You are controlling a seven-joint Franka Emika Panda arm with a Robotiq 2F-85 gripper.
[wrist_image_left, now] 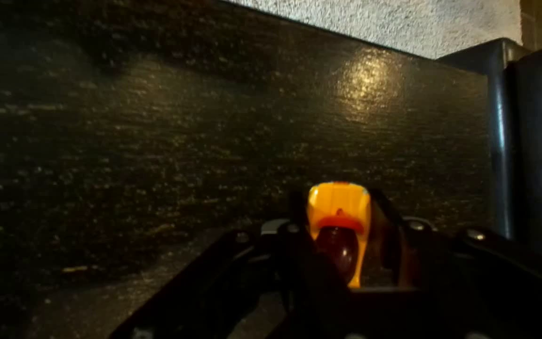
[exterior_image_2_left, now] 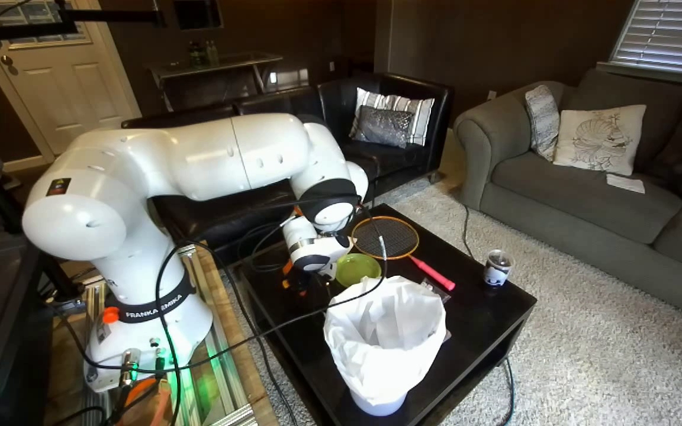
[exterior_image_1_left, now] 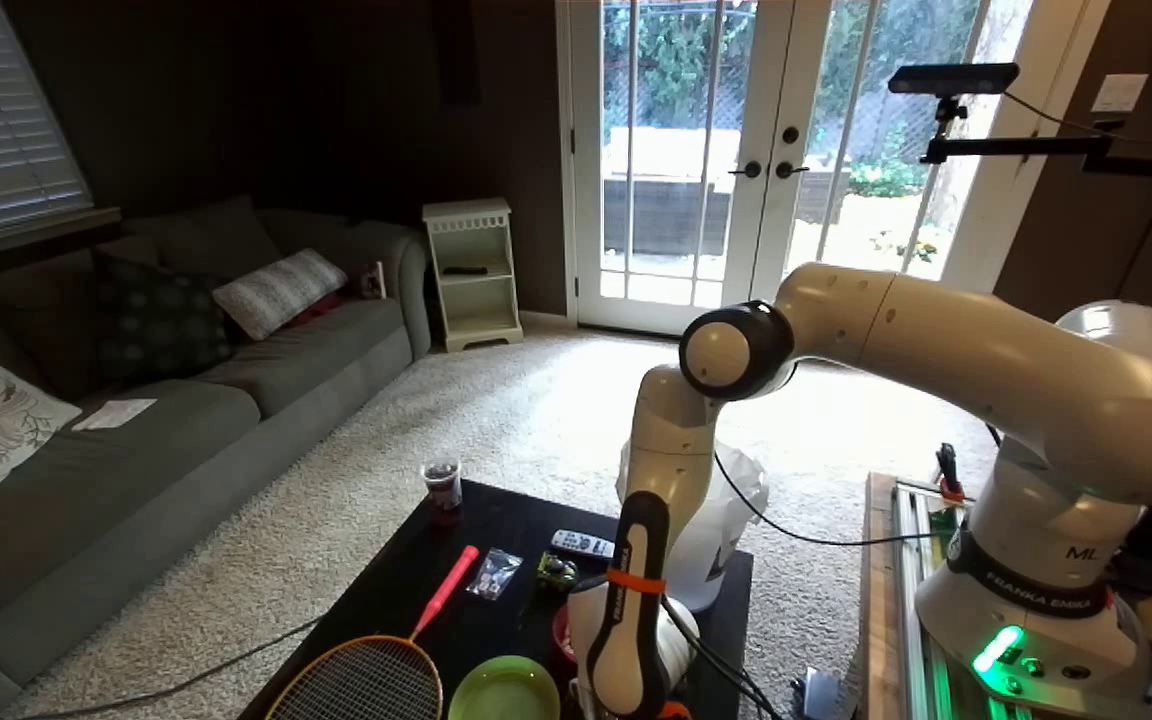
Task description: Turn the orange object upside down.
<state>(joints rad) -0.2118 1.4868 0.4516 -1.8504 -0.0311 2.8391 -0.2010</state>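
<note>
The orange object (wrist_image_left: 339, 202) shows in the wrist view as a glossy yellow-orange shape with a red band and a dark, rounded dark-red part below it. It sits between the two black fingertips of my gripper (wrist_image_left: 338, 194). The fingers lie close against both its sides near the tips, so the gripper looks shut on it. Its lower left part is hidden by a finger. In an exterior view the dark gripper (exterior_image_2_left: 304, 283) is low over the black table (exterior_image_2_left: 465, 319). Small orange patches show near the hand in both exterior views; I cannot tell whether they are the object.
A green bowl (exterior_image_2_left: 357, 270) and a racket (exterior_image_2_left: 433, 272) lie beside the hand. A white bag-lined bin (exterior_image_2_left: 385, 355) stands on the table. A red bowl (exterior_image_1_left: 563, 635), a remote (exterior_image_1_left: 583, 543), a small packet (exterior_image_1_left: 494, 573) and a drink cup (exterior_image_1_left: 443, 487) are also there.
</note>
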